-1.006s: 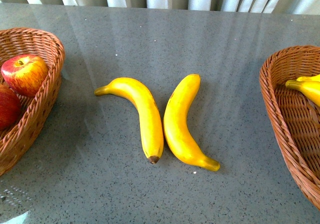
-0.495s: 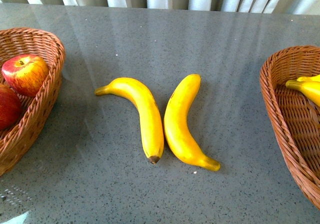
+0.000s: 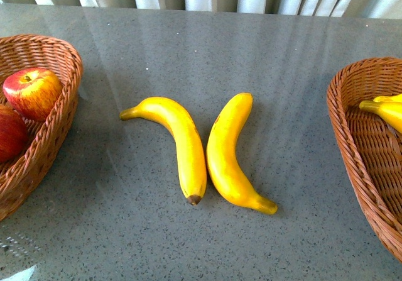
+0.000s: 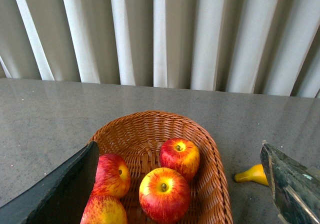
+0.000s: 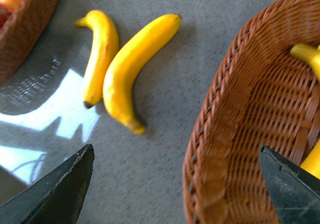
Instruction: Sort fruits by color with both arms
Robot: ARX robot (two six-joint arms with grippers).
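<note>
Four apples (image 4: pixel 164 194), perhaps four bananas (image 3: pixel 229 152)

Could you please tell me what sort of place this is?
Likely an indoor demo or lab bench: a grey speckled countertop, pale pleated curtains behind it, and a wicker basket holding apples.

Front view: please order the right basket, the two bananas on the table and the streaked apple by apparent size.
1. Right basket, largest, though cut off by the picture edge.
2. Left banana and right banana: they look alike, so I do not rank them.
3. Streaked apple, smallest.
</note>
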